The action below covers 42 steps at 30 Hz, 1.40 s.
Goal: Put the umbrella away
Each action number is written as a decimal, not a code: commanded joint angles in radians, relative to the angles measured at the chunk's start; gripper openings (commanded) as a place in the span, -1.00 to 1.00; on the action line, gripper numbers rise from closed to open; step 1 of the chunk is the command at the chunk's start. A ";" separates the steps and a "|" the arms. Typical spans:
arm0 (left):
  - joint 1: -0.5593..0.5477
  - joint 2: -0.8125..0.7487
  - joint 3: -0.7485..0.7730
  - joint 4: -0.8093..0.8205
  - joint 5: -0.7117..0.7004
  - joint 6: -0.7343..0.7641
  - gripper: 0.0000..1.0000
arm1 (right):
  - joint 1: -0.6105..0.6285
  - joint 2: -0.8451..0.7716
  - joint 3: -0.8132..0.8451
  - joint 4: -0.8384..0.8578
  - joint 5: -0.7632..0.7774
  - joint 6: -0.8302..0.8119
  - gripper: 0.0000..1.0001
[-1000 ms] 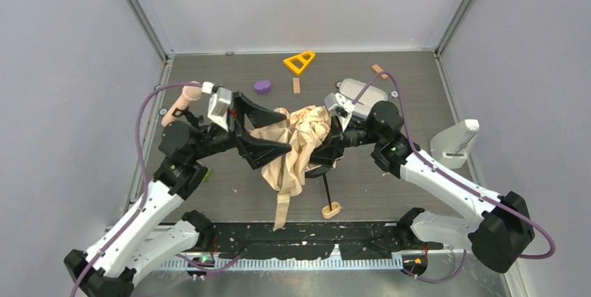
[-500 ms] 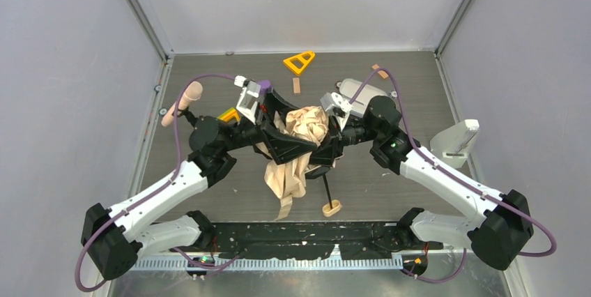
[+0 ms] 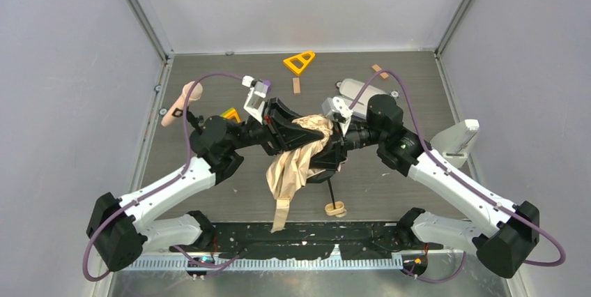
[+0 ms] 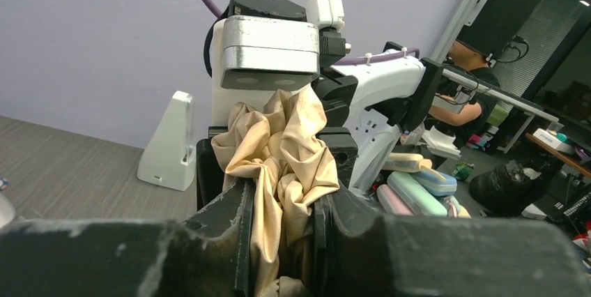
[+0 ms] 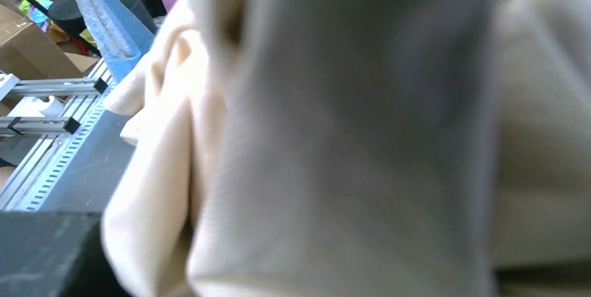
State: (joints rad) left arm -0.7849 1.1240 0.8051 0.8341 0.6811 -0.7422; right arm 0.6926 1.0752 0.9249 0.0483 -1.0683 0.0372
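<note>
I'm clenching my left hand (image 4: 282,238) on the umbrella (image 3: 294,163) canopy. My right hand (image 3: 333,146), at its three o'clock, is gripping cloth too. Pulling apart is risking a tear.

The dark grey table (image 3: 390,192) is overlooked from above and behind. The crumpled pale beige fabric umbrella (image 3: 293,168), shared by all views, is faced closely from the left wrist and fills the blurred right-wrist view.
</note>
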 commanded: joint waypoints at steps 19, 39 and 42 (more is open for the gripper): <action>-0.031 -0.152 -0.301 0.365 -0.427 0.206 -1.00 | 0.136 -0.100 -0.015 0.070 0.296 0.107 0.90; -0.033 -0.333 -0.340 0.289 -0.501 0.012 -1.00 | 0.220 0.121 0.152 -0.064 0.369 -0.227 0.94; -0.035 -0.307 -0.362 0.375 -0.529 -0.012 -1.00 | 0.258 0.147 0.129 0.014 0.451 -0.202 0.99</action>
State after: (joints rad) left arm -0.8177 0.8043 0.4473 0.9920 0.2325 -0.7010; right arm 0.9058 1.1831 1.0554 -0.0036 -0.7143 -0.1631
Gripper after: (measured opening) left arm 0.274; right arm 0.985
